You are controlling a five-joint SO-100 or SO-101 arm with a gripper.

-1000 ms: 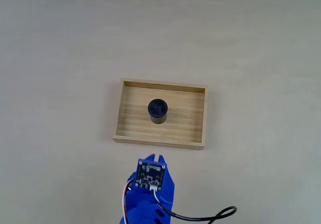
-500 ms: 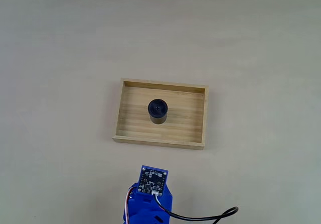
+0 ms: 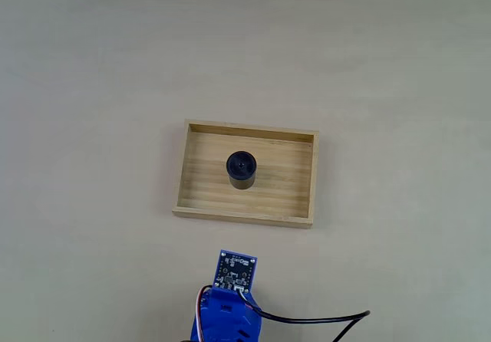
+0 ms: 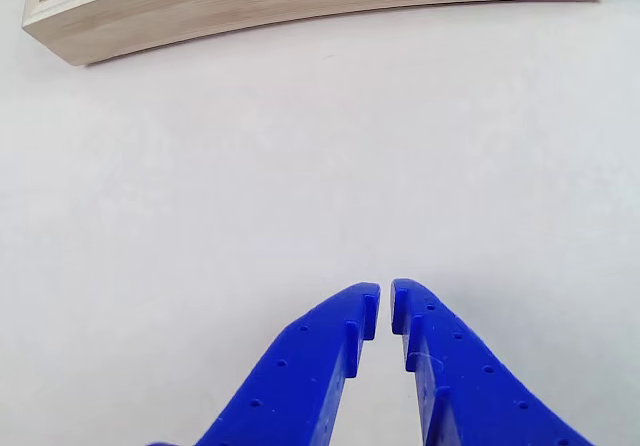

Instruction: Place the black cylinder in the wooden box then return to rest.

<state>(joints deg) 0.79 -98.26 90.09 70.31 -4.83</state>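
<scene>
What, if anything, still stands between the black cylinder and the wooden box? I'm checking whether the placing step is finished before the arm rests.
Nothing visible does. The small matte black cylinder already stands upright on the floor of the shallow pale wooden box. The blue gripper is outside the box, over bare table, holding nothing.

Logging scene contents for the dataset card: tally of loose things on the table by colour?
Black: 1, the black cylinder, standing in the box
Pale wood: 1, the wooden box
Total: 2
The blue end effector, near the box's outer wall, isn't counted.
</scene>
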